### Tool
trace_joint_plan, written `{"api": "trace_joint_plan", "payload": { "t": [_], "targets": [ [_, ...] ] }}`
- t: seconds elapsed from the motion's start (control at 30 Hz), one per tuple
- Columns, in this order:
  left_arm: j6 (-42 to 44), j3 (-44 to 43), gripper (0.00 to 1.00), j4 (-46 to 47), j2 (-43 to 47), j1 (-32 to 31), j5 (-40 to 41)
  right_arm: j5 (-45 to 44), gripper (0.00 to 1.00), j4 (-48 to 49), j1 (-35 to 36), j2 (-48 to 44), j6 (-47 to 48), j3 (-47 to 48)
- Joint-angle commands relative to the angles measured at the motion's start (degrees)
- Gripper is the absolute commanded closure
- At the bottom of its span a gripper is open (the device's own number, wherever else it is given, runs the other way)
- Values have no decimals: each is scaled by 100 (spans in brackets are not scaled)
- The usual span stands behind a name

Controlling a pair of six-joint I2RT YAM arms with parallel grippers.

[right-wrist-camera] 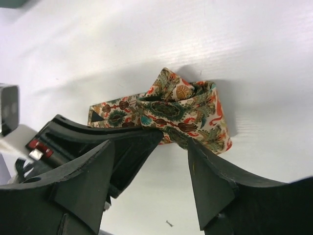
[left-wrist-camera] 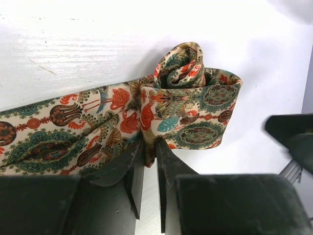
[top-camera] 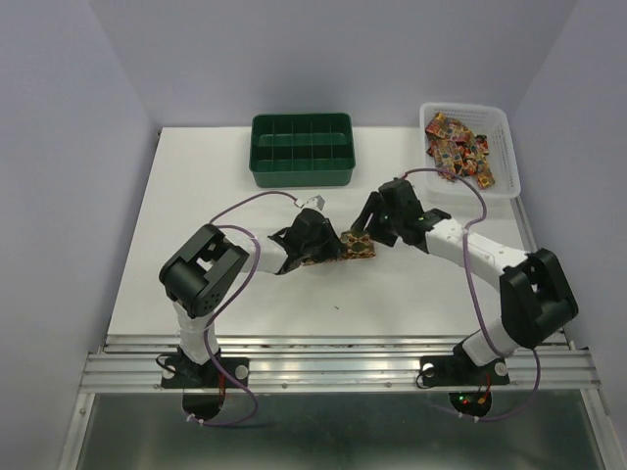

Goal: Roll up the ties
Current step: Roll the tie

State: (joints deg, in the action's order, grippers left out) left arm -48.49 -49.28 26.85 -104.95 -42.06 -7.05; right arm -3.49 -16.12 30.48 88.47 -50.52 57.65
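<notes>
One tie (top-camera: 359,245) lies mid-table, cream with red, green and brown paisley. Its end is wound into a loose roll (left-wrist-camera: 195,98), and the flat length runs off to the left of the left wrist view. My left gripper (left-wrist-camera: 150,147) is shut on a fold of the tie just beside the roll. My right gripper (right-wrist-camera: 150,141) stands open on the opposite side of the roll (right-wrist-camera: 181,110), its fingertips (right-wrist-camera: 190,143) in the air above the roll's back edge with nothing gripped. In the top view the two grippers, left (top-camera: 328,245) and right (top-camera: 370,227), face each other across the tie.
A green compartment tray (top-camera: 301,149) stands at the back centre. A white basket (top-camera: 505,157) at the back right holds several more patterned ties (top-camera: 458,145). The table's near edge is a metal rail (top-camera: 333,357).
</notes>
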Motion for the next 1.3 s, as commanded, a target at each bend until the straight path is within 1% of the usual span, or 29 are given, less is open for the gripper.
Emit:
{"api": "trace_joint_plan", "payload": {
  "t": [0.0, 0.07, 0.17, 0.23, 0.33, 0.47, 0.6, 0.77, 0.9, 1.13, 1.27],
  "targets": [
    [111, -135, 76, -84, -8, -39, -16, -442, 34, 450, -165, -821, 946, -648],
    [94, -126, 76, -92, 0, -39, -51, -416, 34, 984, -218, -1268, 1445, -991],
    [103, -135, 76, -101, 9, -39, -112, -206, 34, 1655, -235, -1577, 2052, -1562],
    [68, -152, 76, -101, 18, -56, -191, -153, 34, 2128, -244, -1631, 2099, -1878],
    [50, -126, 76, -92, 44, -48, -253, 101, 36, 2638, -253, -1482, 2300, -2099],
    [33, -73, 76, -101, 124, -65, -218, 138, 36, 3253, -262, -1253, 2310, -2266],
    [33, -56, 76, -128, 141, -56, -270, -20, 37, 3256, -314, -858, 2284, -2144],
    [-3, -12, 75, -136, 132, -65, -288, 321, 39, 3694, -385, -629, 2188, -2354],
    [-55, -3, 75, -136, 124, -74, -271, 884, 41, 4028, -455, -392, 2126, -2521],
    [-117, 32, 75, -136, 132, -74, -244, 964, 42, 4301, -499, -216, 1994, -2829],
    [-117, 58, 75, -136, 150, -65, -262, 1016, 44, 4625, -525, -84, 1862, -2978]
  ]
}}
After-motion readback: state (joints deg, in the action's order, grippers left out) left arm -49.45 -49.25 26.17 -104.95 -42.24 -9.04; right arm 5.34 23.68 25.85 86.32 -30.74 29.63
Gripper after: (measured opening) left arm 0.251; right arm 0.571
